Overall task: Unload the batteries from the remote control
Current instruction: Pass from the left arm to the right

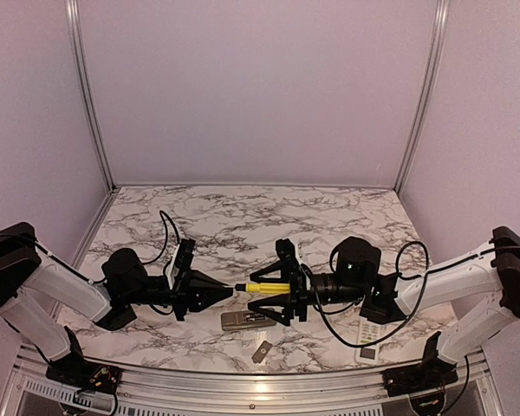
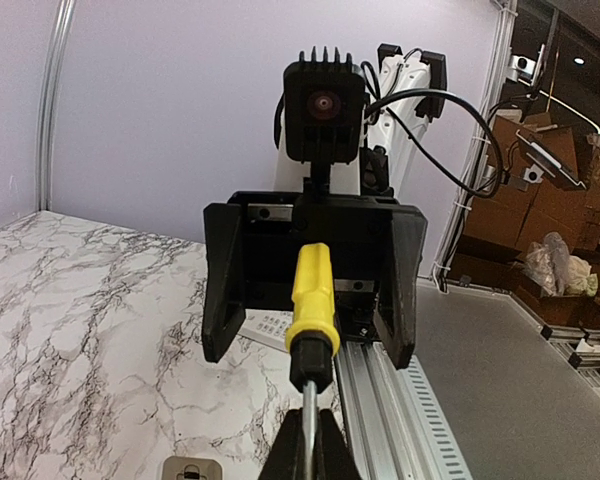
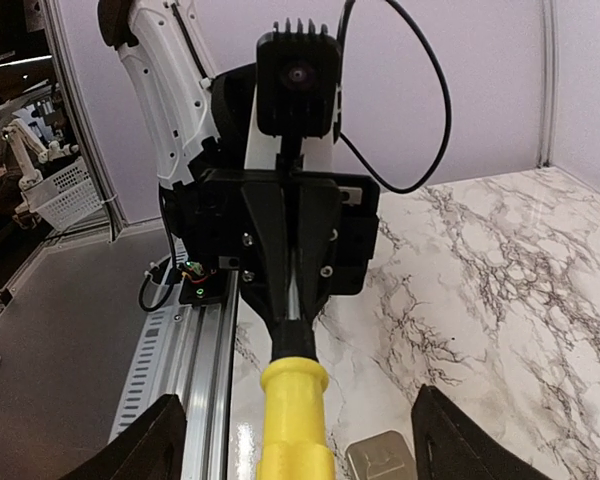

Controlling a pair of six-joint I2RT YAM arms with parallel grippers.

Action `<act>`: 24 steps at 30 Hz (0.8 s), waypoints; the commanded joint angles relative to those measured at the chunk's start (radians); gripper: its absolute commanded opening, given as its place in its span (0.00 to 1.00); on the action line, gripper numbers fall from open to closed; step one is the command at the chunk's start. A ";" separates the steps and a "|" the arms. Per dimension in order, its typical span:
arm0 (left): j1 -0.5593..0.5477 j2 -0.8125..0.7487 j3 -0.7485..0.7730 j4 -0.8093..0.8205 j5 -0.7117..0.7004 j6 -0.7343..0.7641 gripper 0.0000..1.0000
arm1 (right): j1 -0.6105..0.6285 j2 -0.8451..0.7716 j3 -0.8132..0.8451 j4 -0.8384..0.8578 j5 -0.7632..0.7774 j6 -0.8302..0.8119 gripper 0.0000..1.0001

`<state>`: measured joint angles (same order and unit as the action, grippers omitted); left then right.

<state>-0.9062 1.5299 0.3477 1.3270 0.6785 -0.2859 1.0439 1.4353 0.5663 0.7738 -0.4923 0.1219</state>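
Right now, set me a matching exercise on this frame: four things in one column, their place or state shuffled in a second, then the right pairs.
Things:
1. left gripper
2. right gripper
3. screwdriver
4. cover plate

States:
A. lying flat on the table, near its front edge
B. open, fingers either side of the yellow handle
C. shut on the metal shaft
D. held level above the table

Pairs: 1-C, 2-B, 3-D, 4-A
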 commanded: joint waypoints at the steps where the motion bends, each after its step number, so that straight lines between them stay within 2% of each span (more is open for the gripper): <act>1: -0.003 -0.025 0.011 0.215 0.023 -0.007 0.00 | -0.006 -0.006 0.053 0.011 -0.060 0.002 0.71; 13: -0.005 -0.008 0.004 0.259 0.006 -0.011 0.00 | -0.007 0.029 0.092 0.001 -0.072 0.005 0.35; 24: -0.005 0.031 0.007 0.328 0.009 -0.027 0.00 | -0.007 0.048 0.111 -0.015 -0.054 0.003 0.28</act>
<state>-0.8989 1.5383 0.3466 1.3289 0.6800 -0.3073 1.0306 1.4597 0.6147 0.7647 -0.5564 0.1268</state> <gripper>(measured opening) 0.043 0.301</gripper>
